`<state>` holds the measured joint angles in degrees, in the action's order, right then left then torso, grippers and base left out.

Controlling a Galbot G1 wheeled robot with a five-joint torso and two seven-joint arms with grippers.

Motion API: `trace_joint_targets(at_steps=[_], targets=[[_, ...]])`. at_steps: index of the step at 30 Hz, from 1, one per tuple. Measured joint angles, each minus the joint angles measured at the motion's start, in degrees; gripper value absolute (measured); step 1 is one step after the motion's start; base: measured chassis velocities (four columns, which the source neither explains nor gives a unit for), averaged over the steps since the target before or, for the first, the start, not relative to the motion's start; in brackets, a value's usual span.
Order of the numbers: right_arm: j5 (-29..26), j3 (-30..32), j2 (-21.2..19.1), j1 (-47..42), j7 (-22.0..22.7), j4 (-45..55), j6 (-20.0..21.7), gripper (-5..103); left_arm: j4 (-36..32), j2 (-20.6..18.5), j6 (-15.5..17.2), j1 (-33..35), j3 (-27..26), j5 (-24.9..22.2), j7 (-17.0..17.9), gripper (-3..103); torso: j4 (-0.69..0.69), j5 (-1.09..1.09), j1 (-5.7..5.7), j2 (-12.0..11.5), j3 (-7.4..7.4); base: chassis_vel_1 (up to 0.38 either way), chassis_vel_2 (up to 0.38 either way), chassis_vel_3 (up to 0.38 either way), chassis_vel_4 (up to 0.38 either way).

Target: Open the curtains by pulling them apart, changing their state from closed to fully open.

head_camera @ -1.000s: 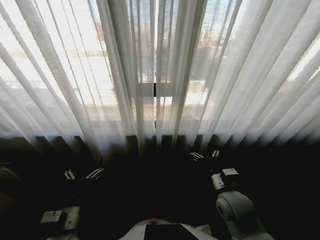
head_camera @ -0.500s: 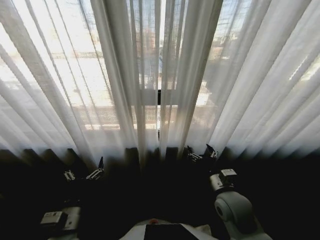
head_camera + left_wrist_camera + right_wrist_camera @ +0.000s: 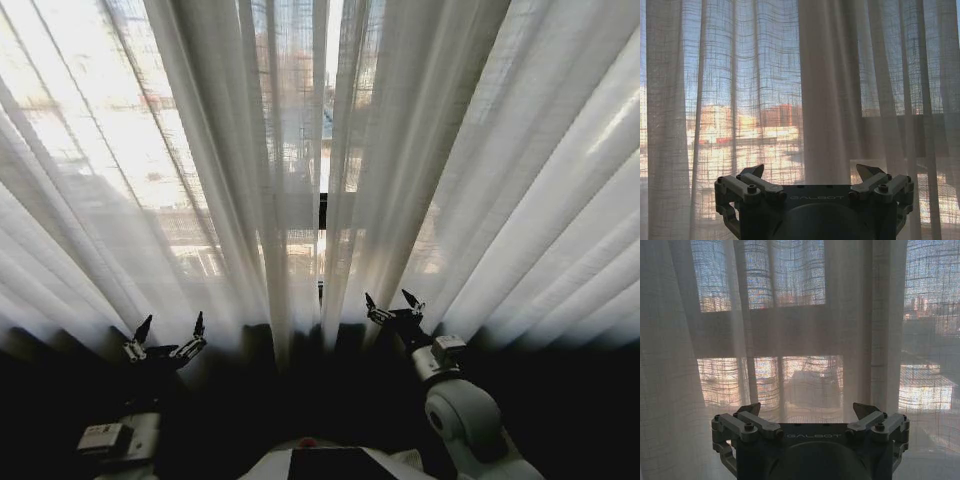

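Observation:
The curtains hang closed across the head view, a left panel and a right panel, sheer white with long pleats. Their inner edges meet at a thin bright slit in the middle. My left gripper is open in front of the left panel's lower part, well left of the slit. The right gripper is open too, low down just right of the slit. In the left wrist view the left gripper faces pleated curtain fabric with nothing between its fingers. The right gripper likewise faces curtain fabric.
A dark window frame bar stands behind the slit, with a horizontal bar showing through the fabric. Bright buildings lie outside. Below the curtains the area is dark, and my own torso is at the bottom edge.
The whole head view has shifted, so the curtains reach lower and fill more of it. Both grippers now stand silhouetted against the fabric, the right one nearer the slit.

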<state>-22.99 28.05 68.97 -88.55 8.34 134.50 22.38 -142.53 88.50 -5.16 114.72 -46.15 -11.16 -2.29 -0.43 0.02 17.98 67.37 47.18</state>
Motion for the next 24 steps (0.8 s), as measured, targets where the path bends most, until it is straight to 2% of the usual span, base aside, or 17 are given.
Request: trace_joint_targets(at_steps=[5, 9, 16, 24], targets=[[-3.62, -2.03, -2.64, 4.10, 1.56, -2.61, 0.20, 100, -0.65, 1.27, 0.11, 1.13, -0.70, 0.25, 0.07, 100, -0.02, -0.01, -0.06, 0.05, -0.03, 0.033, -0.028, -0.021, 0.025], [-3.92, -3.41, -3.85, 8.72, 2.73, -6.04, 0.16, 100, -0.67, 1.83, 0.00, 2.38, -1.73, 0.24, 0.16, 100, 0.00, 0.00, -0.05, 0.04, -0.01, 0.016, -0.013, -0.009, 0.010], [-3.79, -3.45, -4.20, 16.85, 7.02, -15.41, 0.10, 100, -0.69, 2.09, 0.00, 2.71, -1.86, 0.32, 0.16, 100, 0.00, 0.02, 0.04, -0.01, 0.02, 0.000, 0.000, 0.000, 0.000], [-3.70, -3.29, -4.58, 22.73, 8.30, -21.31, 0.10, 100, -0.74, 1.40, 2.21, 1.52, -1.60, 0.72, 0.27, 100, -0.01, -0.01, 0.00, 0.01, 0.00, 0.000, 0.000, 0.000, 0.000]])
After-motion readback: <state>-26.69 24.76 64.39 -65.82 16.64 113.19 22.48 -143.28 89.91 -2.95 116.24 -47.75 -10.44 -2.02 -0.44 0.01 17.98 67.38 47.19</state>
